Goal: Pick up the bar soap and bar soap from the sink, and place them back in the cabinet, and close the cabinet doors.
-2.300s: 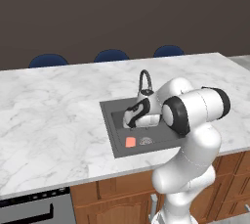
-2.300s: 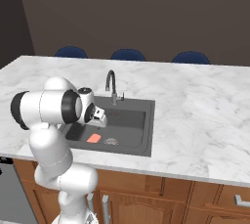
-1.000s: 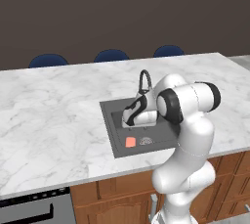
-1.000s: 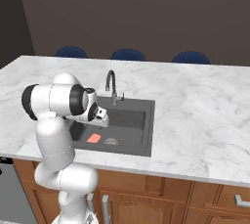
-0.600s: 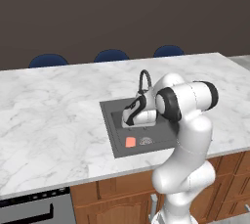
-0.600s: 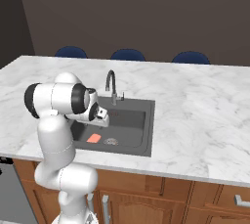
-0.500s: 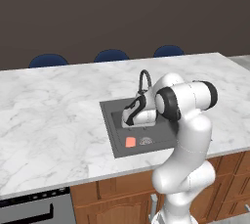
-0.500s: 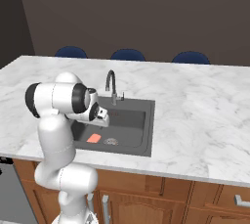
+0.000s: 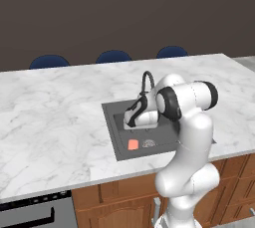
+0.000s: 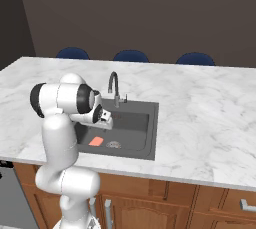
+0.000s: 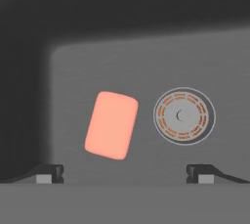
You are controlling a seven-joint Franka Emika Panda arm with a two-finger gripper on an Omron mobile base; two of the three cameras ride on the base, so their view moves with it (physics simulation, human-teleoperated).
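Note:
One salmon-pink bar soap (image 9: 133, 144) lies flat on the floor of the dark grey sink (image 9: 110, 127), near its front left corner. In the hand view the bar soap (image 11: 111, 125) sits a little left of centre, beside the round grey drain strainer (image 11: 184, 116). My gripper (image 9: 128, 120) hangs over the left part of the basin, above the soap and apart from it. It is open: the fingertips (image 11: 49, 173) stand wide with nothing between them. From the right base the gripper (image 10: 107, 119) shows over the soap (image 10: 96, 141). The cabinet and its doors are in view.
A dark arched faucet (image 9: 146, 80) rises at the sink's back edge, close behind my hand. White marble counter (image 9: 55, 112) spreads all around the basin. Blue chair backs (image 9: 113, 56) stand beyond the far edge. Wooden drawers (image 10: 220, 203) run under the counter.
Since 2.3 s ago the arm's elbow has drawn in toward the sink and the hand has shifted slightly over the basin. Over the last half second the elbow still draws in slightly. The soap lies where it was.

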